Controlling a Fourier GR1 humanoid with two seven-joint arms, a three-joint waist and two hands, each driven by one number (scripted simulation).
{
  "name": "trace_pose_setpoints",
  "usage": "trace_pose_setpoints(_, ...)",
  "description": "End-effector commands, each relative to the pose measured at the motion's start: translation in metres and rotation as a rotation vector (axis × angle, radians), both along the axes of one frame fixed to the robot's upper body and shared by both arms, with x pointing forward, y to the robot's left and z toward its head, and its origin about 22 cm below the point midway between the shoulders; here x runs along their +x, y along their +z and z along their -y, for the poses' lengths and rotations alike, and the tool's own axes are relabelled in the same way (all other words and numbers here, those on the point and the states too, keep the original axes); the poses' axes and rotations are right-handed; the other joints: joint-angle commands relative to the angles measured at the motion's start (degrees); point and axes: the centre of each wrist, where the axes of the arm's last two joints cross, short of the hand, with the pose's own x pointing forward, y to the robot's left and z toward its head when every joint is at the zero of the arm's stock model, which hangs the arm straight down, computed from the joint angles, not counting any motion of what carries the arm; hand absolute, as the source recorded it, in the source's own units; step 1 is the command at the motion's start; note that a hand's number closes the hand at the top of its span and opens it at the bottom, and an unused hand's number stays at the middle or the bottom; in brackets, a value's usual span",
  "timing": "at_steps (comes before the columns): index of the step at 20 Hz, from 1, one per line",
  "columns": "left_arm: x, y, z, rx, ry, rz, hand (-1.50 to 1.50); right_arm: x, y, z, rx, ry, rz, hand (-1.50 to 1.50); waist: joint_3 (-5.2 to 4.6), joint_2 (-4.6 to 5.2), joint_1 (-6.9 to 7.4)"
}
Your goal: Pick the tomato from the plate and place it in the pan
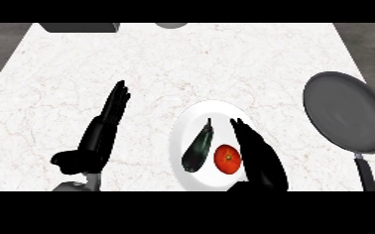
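A red tomato (227, 159) lies on the white plate (192, 121) near the view's lower middle, beside a dark eggplant (198, 146). My right hand (260, 158) is open over the plate's right part, fingers straight and pointing away, just right of the tomato and close against it. The dark grey pan (341, 110) sits at the right edge of the counter, its black handle (364, 171) pointing toward me. My left hand (102, 129) rests open at the left, fingers straight, holding nothing.
A dark grey box (79, 27) and a grey round object (171, 25) stand at the counter's far edge. White marble counter (219, 59) stretches between the plate and the far edge.
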Motion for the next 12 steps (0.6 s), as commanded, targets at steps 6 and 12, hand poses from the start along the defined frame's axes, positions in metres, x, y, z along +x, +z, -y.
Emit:
trace_pose_setpoints(6, 0.015, -0.010, -0.005, -0.009, -0.008, -0.003, 0.00, 0.009, -0.036, -0.009, -0.007, 0.002, -0.013, -1.50, 0.00, 0.05, -0.09)
trace_pose_setpoints(12, 0.002, 0.001, 0.001, -0.012, -0.010, -0.009, 0.00, 0.023, -0.080, -0.005, -0.013, -0.030, -0.074, -1.50, 0.02, 0.05, 0.15)
